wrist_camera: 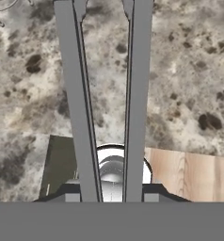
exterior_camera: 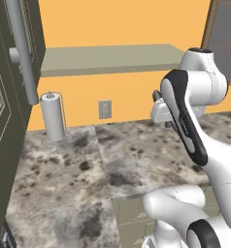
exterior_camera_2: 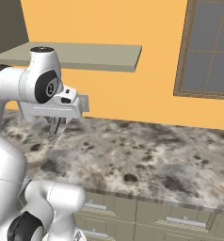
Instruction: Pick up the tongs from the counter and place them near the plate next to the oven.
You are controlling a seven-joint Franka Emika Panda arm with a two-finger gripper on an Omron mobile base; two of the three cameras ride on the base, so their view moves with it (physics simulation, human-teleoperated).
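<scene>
Gripper (exterior_camera_2: 55, 126) clenched on the tongs (wrist_camera: 107, 94), lifted clear above the mottled counter (exterior_camera: 83, 164). Tong arms running long and narrow straight out from the fingers in the hand view (stone passing underneath). Paper towel roll (exterior_camera: 53, 116) upright near the back wall.

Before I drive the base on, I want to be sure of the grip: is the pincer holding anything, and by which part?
The pincer holds the tongs near one end; both arms run out from it over the counter.
</scene>
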